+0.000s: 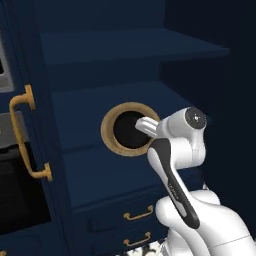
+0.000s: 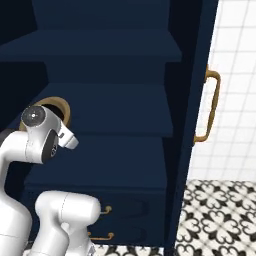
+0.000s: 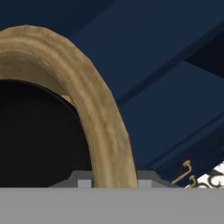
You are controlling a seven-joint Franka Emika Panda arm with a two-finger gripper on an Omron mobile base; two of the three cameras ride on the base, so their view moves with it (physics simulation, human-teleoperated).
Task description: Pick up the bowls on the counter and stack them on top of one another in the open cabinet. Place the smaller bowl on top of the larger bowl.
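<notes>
The larger bowl (image 1: 111,112), light brown wood with a thick rim, is held in the air in front of the open cabinet's shelves, with the smaller bowl (image 1: 125,131), glossy black, nested inside it. My gripper (image 1: 141,125) reaches in from the right and is shut on the wooden rim. In the hand view the larger bowl's rim (image 3: 94,109) curves down between my fingertips, the gripper (image 3: 114,180) astride it, and the smaller bowl (image 3: 39,140) lies to its left. From the right base the larger bowl (image 2: 61,106) peeks out behind my wrist. The counter is out of view.
Navy shelves (image 2: 115,150) run above and below the bowls. Brass-handled drawers (image 1: 137,215) sit under them. One cabinet door with a curved gold handle (image 1: 22,135) stands open on the left, another door handle (image 2: 212,105) on the right. The black oven (image 1: 15,195) is at far left.
</notes>
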